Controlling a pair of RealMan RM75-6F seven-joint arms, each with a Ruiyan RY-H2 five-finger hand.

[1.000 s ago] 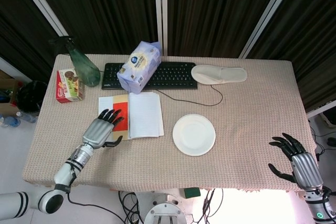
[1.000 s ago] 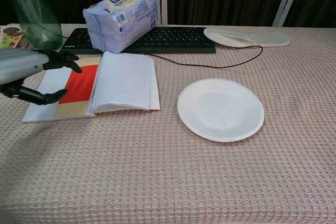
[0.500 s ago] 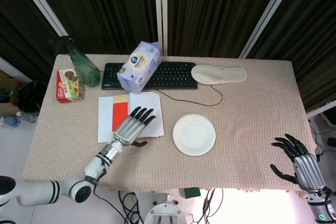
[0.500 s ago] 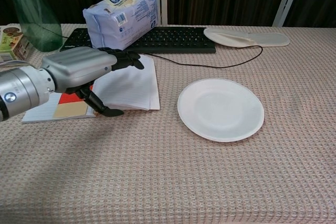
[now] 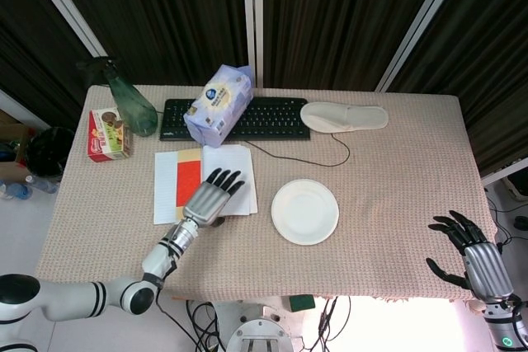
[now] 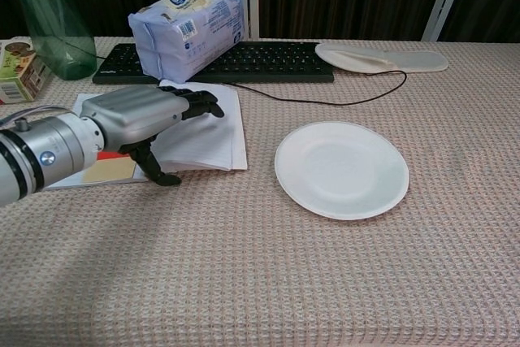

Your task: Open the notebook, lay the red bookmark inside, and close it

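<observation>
The notebook lies open on the left half of the table, lined pages showing. The red bookmark lies flat on its left page beside the spine. My left hand hovers low over the right page stack, palm down and fingers spread toward the keyboard, holding nothing. In the chest view this left hand covers much of the notebook, its thumb pointing down by the front edge of the pages. Whether it touches the paper I cannot tell. My right hand hangs open off the table's front right corner.
A white plate sits right of the notebook. Behind it lie a black keyboard with its cable, a blue tissue pack and a pale slipper. A green bottle and a biscuit box stand at the far left.
My left hand has swept right, from over the bookmark and left page to the right page stack, then settled slightly lower. The bookmark is now mostly uncovered. The right hand barely moved.
</observation>
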